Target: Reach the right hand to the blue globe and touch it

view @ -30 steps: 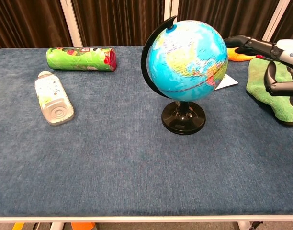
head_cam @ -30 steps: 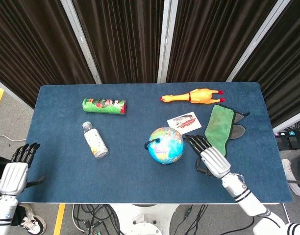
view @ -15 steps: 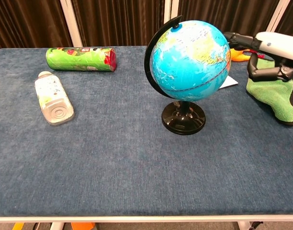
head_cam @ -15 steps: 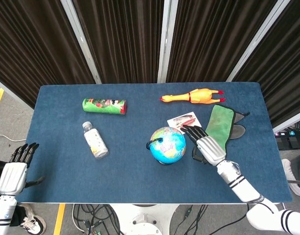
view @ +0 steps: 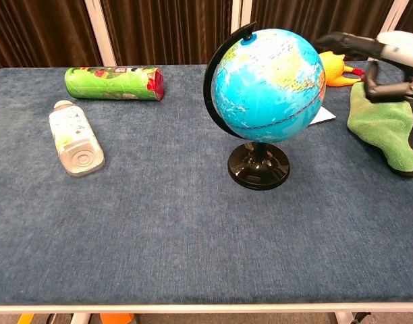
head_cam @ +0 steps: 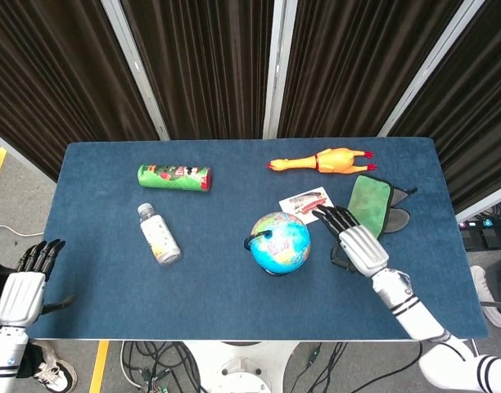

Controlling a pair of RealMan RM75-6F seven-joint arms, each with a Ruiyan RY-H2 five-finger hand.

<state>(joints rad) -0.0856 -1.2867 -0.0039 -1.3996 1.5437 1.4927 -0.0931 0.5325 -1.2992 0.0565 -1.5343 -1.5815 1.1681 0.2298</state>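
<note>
The blue globe [head_cam: 279, 241] [view: 267, 77] stands upright on its black base near the table's middle. My right hand [head_cam: 353, 237] [view: 389, 57] is just to its right, fingers stretched out and apart, holding nothing. Its fingertips [head_cam: 322, 215] point toward the globe's upper right side; in the head view a narrow gap shows between them and the sphere. My left hand [head_cam: 25, 282] hangs off the table's left front corner, fingers extended and empty; the chest view does not show it.
A green can [head_cam: 174, 176] and a clear bottle [head_cam: 159, 234] lie on the left of the blue table [head_cam: 209, 278]. A rubber chicken [head_cam: 324, 160], a printed card [head_cam: 306, 202] and a green cloth [head_cam: 367, 209] lie close behind and beside my right hand.
My right hand first moved in against the globe, which turned on its stand. The hand has since drawn back a little to the right. The left hand has not moved.
</note>
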